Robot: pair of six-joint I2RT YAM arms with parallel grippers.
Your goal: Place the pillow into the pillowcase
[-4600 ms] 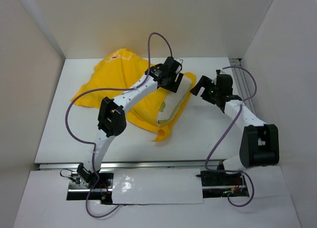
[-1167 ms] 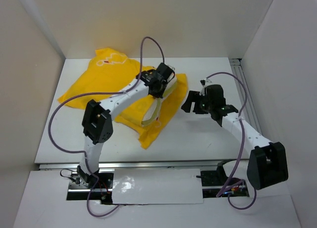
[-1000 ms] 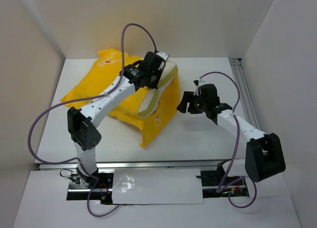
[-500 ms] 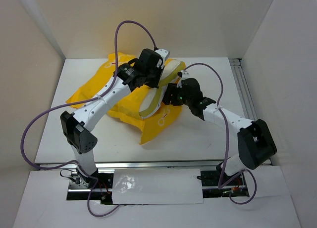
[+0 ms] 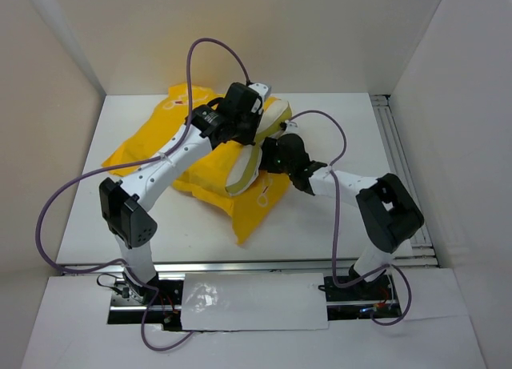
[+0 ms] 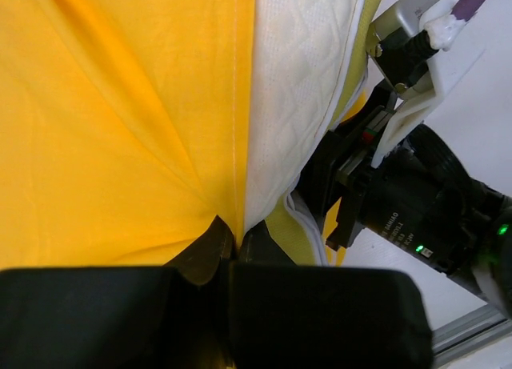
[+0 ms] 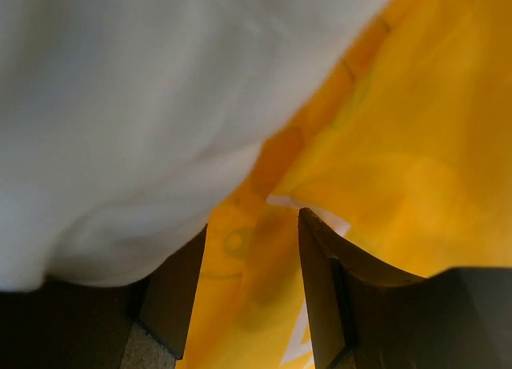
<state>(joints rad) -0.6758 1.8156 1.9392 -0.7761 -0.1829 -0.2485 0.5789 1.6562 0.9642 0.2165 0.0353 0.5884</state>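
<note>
Left pincer (image 6: 230, 234) is pinching the pillowcase (image 6: 120, 105) hem open; right pincer (image 7: 252, 225), spread beneath the pillow (image 7: 120, 105), likely must grip next.

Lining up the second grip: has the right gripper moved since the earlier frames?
Yes: the right gripper swung left, away from the side rail, up to the pillow.

A white table (image 5: 296, 225) stands enclosed by plain beige walls (image 5: 304, 33) under even light.

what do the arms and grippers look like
The left arm and right arm have slim white links, bulky black joint housings, and a looping purple cable each. The left gripper and right gripper have dark, tapered fingers.
</note>
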